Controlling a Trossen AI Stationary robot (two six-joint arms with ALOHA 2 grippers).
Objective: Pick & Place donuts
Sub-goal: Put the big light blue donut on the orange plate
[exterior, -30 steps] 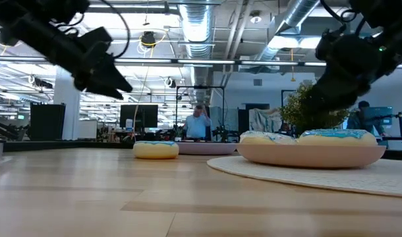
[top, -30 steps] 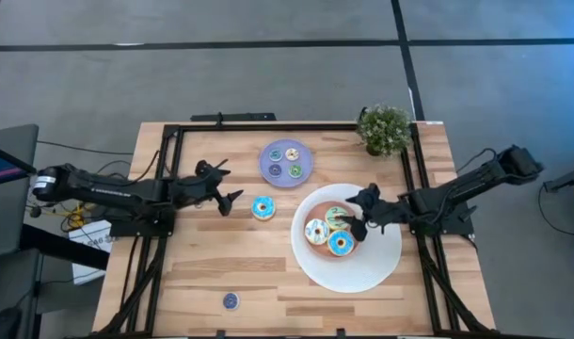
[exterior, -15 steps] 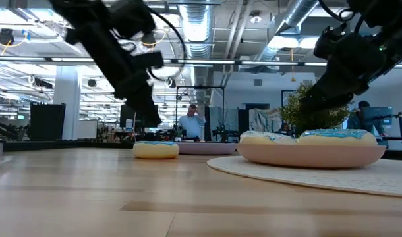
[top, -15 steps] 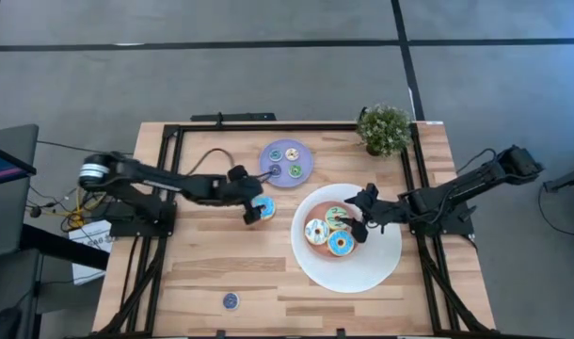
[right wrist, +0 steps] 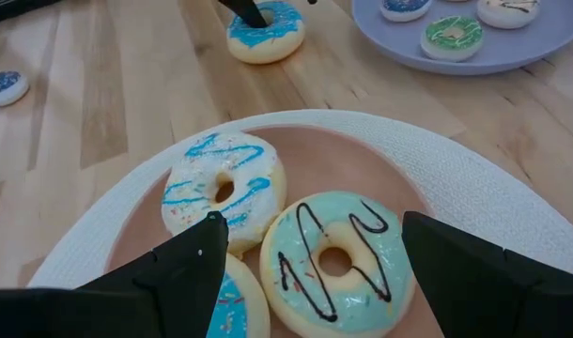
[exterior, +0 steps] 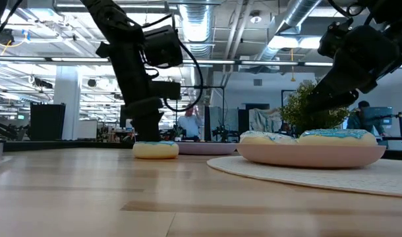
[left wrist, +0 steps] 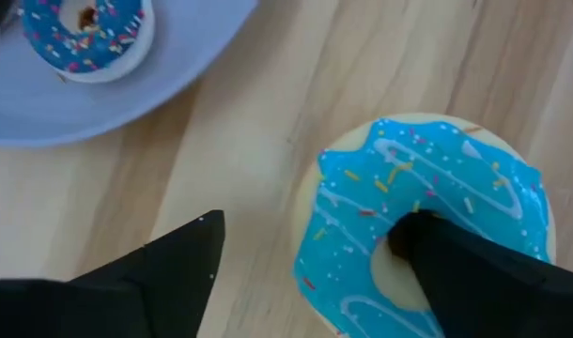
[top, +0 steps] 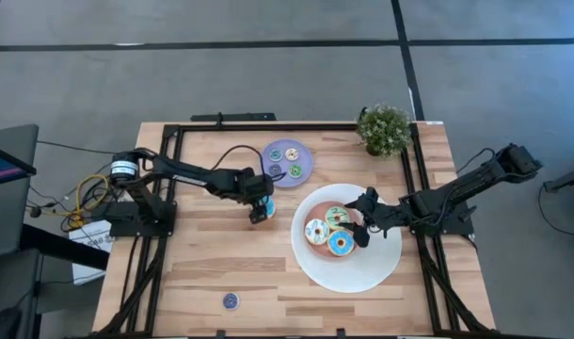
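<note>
My left gripper (left wrist: pixel 310 272) stands directly over the loose blue donut (left wrist: pixel 427 225), which lies flat on the bare table (top: pixel 212 264) just short of the lavender plate (top: pixel 301 155). The fingers are spread wide and straddle one side of the ring: one fingertip (left wrist: pixel 427 249) sits in the centre hole, the other (left wrist: pixel 188 258) hangs outside the rim on the plate side, clear of the icing. The donut therefore lies under and slightly off-centre to the hole-side finger; being round, it offers no long axis to align with. Whether the tips already touch the wood I cannot confirm, though the low view suggests they are down at donut height. In my judgement the coming move is a plain close across the ring wall. My right gripper (right wrist: pixel 310 258) waits wide open and empty above the pink plate (top: pixel 381 268), where three donuts (top: pixel 329 231) rest together; it is well apart from the loose donut, so my left is the nearer hand.
</note>
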